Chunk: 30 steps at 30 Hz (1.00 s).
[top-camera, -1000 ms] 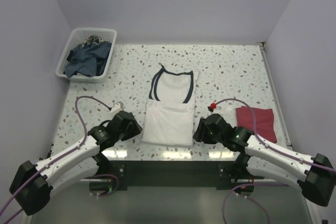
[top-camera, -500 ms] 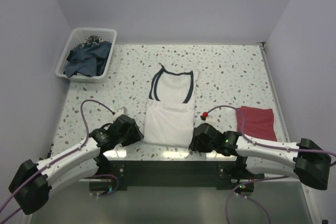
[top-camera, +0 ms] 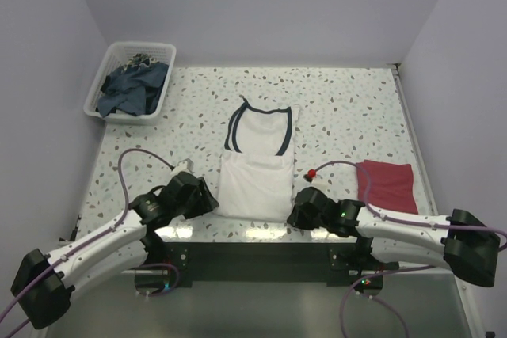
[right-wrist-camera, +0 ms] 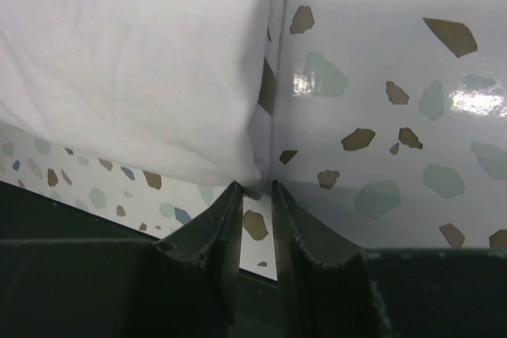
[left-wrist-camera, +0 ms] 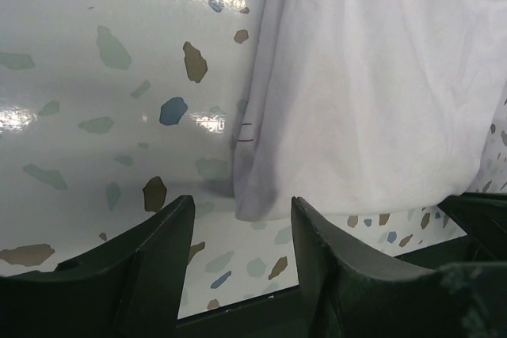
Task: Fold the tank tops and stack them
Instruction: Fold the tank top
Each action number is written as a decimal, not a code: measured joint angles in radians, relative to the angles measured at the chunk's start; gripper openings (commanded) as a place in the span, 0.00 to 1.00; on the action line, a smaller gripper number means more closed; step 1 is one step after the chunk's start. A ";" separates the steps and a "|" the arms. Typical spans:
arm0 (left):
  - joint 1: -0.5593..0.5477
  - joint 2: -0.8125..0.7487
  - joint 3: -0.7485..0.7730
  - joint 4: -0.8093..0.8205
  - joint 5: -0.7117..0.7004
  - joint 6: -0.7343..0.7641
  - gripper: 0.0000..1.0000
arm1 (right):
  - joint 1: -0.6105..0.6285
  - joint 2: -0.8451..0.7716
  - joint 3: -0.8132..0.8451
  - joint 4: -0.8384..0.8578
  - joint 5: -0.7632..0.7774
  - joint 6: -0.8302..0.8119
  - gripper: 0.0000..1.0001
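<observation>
The white tank top (top-camera: 255, 170) with navy trim lies folded lengthwise at the table's middle, neck toward the back. My left gripper (top-camera: 209, 204) is open at its near left corner; in the left wrist view that corner (left-wrist-camera: 255, 199) lies between the spread fingers (left-wrist-camera: 166, 227). My right gripper (top-camera: 294, 214) is at the near right corner. In the right wrist view its gripper (right-wrist-camera: 256, 189) is nearly shut at the tip of the white cloth (right-wrist-camera: 158, 61). The dark red tank top (top-camera: 387, 185) lies folded at the right, beside the right arm.
A white basket (top-camera: 146, 44) with dark blue clothes (top-camera: 131, 89) stands at the back left. The speckled table (top-camera: 356, 108) has walls on three sides. Its near edge runs just below both grippers. Purple cables loop over each arm.
My right gripper has moved left and nearer, to the white top's near right corner, and partly closed. My left gripper has shifted slightly toward the near left corner.
</observation>
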 measured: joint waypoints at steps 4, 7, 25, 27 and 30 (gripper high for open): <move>-0.001 0.035 0.002 0.014 0.024 0.005 0.54 | 0.000 -0.045 0.000 -0.040 0.002 0.000 0.37; -0.008 0.056 -0.005 0.031 0.040 0.006 0.53 | 0.000 -0.100 0.002 -0.079 0.005 0.000 0.41; -0.034 0.142 -0.038 0.113 0.035 -0.040 0.41 | 0.011 0.006 0.047 -0.102 0.010 -0.008 0.41; -0.043 0.154 -0.038 0.126 0.031 -0.049 0.39 | 0.014 0.019 0.050 -0.085 0.010 -0.008 0.41; -0.063 0.182 -0.037 0.155 0.027 -0.060 0.36 | 0.020 0.037 0.054 -0.066 0.010 -0.008 0.41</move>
